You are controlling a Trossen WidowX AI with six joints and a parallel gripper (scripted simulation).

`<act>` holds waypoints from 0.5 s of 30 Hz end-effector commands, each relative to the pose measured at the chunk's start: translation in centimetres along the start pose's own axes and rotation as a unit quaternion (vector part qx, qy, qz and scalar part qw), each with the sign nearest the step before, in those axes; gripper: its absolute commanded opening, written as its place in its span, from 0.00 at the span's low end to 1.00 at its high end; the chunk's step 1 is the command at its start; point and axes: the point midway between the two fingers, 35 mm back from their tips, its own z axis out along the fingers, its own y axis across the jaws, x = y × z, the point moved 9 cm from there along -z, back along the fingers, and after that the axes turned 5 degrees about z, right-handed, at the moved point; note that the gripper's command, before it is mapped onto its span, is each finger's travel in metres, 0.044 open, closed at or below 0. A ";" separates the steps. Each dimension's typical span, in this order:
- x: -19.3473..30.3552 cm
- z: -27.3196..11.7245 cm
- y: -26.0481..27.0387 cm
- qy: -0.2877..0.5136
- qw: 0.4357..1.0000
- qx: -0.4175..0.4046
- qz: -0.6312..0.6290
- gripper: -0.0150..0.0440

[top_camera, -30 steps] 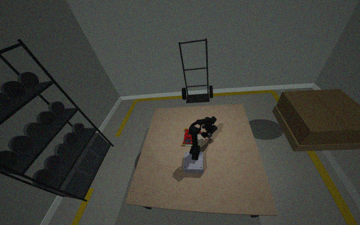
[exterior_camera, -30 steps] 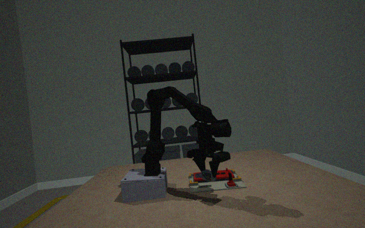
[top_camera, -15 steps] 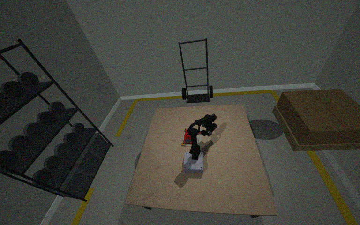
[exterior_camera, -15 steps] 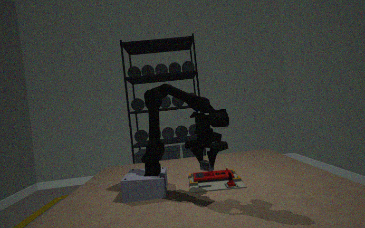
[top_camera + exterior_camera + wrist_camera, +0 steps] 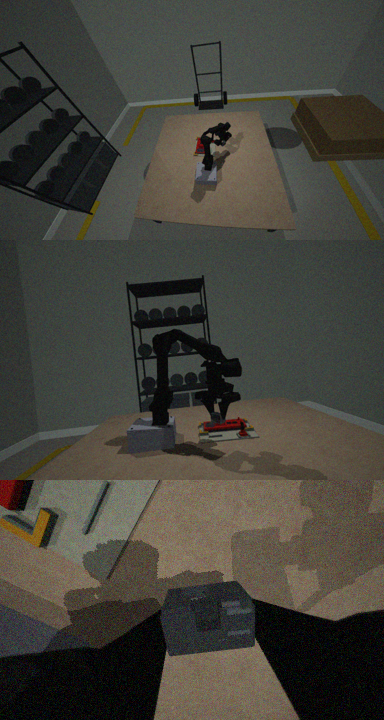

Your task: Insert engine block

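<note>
The dark grey engine block [image 5: 215, 417] [image 5: 180, 632] is held between the fingers of my gripper [image 5: 218, 416] [image 5: 205, 610], which is shut on it. In the wrist view the block sits slightly tilted, with a dark slot in the middle of the face toward the camera. The block is in the air, above table height. The red car body [image 5: 199, 144] [image 5: 210, 426] [image 5: 9, 494] lies on a pale plate [image 5: 227, 435] [image 5: 112, 515]. In the wrist view the body is at the upper left, off to the side of the block. Its opening and rib cannot be made out.
A small red upright part [image 5: 242, 433] stands on the plate's near side. A yellow corner piece [image 5: 42, 530] edges the car body. The arm's pale base block [image 5: 206, 178] [image 5: 151, 439] stands on the wooden table [image 5: 240, 198]. A shelf, a hand truck and a large brown box are beyond the table.
</note>
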 end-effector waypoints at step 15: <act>-5.1 1.1 0.3 0.208 0.978 0.008 0.005 0.25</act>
